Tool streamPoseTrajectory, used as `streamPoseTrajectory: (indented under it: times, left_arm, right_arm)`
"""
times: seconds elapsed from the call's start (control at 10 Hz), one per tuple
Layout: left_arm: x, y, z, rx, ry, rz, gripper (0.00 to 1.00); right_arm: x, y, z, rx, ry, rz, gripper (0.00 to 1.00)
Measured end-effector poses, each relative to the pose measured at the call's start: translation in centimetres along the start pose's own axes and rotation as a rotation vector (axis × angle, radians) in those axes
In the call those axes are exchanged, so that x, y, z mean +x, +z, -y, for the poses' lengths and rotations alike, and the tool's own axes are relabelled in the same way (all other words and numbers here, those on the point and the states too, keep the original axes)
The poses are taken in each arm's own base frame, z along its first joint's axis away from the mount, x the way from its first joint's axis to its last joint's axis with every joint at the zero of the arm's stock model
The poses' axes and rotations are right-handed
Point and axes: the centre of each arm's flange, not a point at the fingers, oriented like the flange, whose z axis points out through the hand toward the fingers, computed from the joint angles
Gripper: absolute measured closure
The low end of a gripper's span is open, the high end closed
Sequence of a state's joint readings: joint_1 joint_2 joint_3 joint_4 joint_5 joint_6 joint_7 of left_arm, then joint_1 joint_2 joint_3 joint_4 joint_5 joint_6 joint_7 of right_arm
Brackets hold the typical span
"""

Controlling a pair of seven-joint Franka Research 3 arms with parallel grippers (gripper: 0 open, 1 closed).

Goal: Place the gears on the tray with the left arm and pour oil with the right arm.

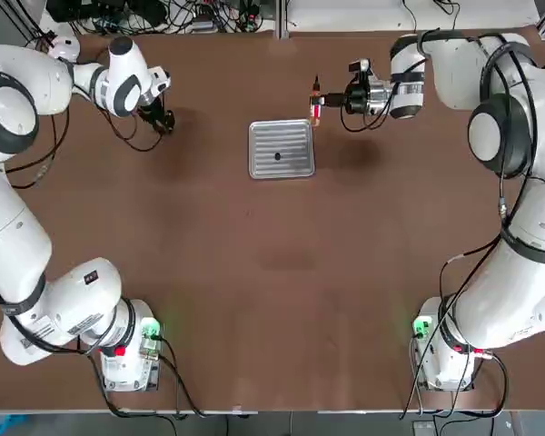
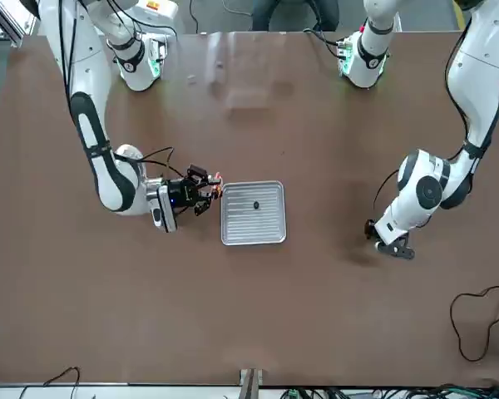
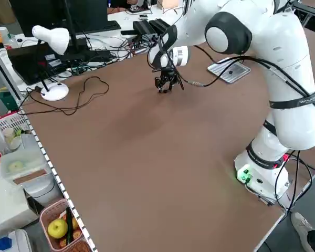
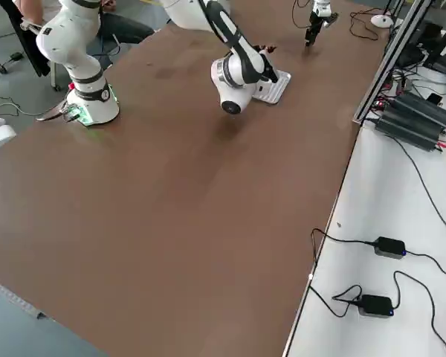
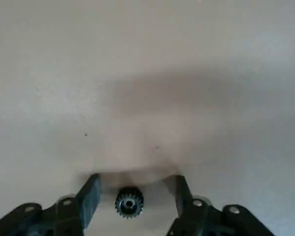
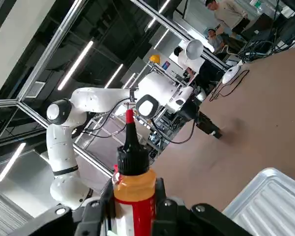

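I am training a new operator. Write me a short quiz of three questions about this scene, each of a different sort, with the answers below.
1. True or false: one gear already lies on the tray.
2. Multiple choice: what does the right gripper hold? A) a gear B) the oil bottle C) nothing
3. Fill in: the second gear sits on the table between the fingers of the ____ gripper.

Key
1. True. A dark speck rests near the tray's middle.
2. B. The fingers are shut on the bottle, beside the tray's far right corner in the top view.
3. Left. Its fingers stand on either side of the gear, apart from it, far to the left of the tray.
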State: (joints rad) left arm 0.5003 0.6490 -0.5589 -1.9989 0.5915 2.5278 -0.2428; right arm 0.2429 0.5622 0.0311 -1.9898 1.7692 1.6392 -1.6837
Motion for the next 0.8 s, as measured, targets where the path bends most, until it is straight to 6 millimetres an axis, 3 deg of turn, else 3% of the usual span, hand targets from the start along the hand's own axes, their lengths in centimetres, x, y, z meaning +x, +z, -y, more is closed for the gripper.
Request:
streamPoseTrajectory:
  times: [0.2,0.8]
  left_arm:
    - [0.08,-0.45,-0.16,0.006,0.005,0.002,0.68]
    - [0.32,-0.88,-0.38,0.022,-0.027,0.036,0.74]
  right_arm:
    - [-0.02,-0.05,0.14,0.015,0.006,-0.004,0.67]
    - [-0.31,-0.30,0.23,0.029,0.020,-0.010,0.67]
